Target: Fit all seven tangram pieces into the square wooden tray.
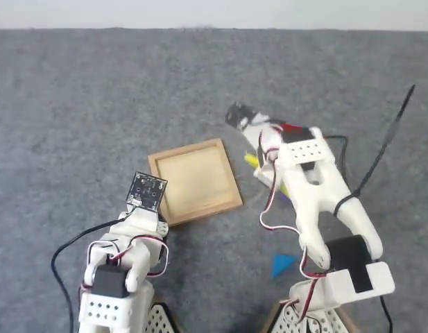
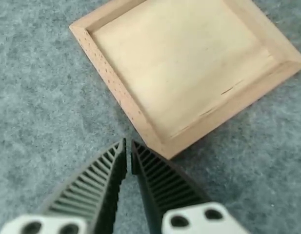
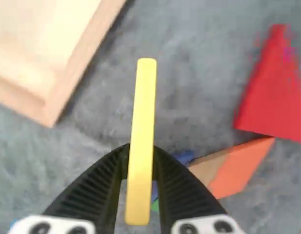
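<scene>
**Right hand (image 3: 140, 148) pinches yellow piece (image 3: 145, 97) beside the tray (image 1: 195, 182)**

We see the right hand closed on the yellow piece, which stands on edge between the 2 ribbed fingers (image 3: 99, 185) and sticks out past their tips. In the high view, this hand is just off the tray's right side, with the piece showing as a yellow sliver under the arm.

The tray lies flat on the grey surface (image 1: 96, 104), turned slightly out of square with the surface's far edge, and its floor shows bare wood. In the right wrist view, 1 corner of the tray sits near the held piece but apart from it.

Past the right hand, a red piece (image 3: 274, 92) and an orange piece (image 3: 233, 168) lie flat on the surface close to each other. We cannot tell whether they touch. A blue triangle (image 1: 283, 263) lies on its own near the right arm's base, well apart from the tray.

The left hand (image 2: 128, 144) hangs over the surface just outside the tray's near corner. Its 2 fingers are pressed almost together, a thin slit between them, and hold nothing.
</scene>
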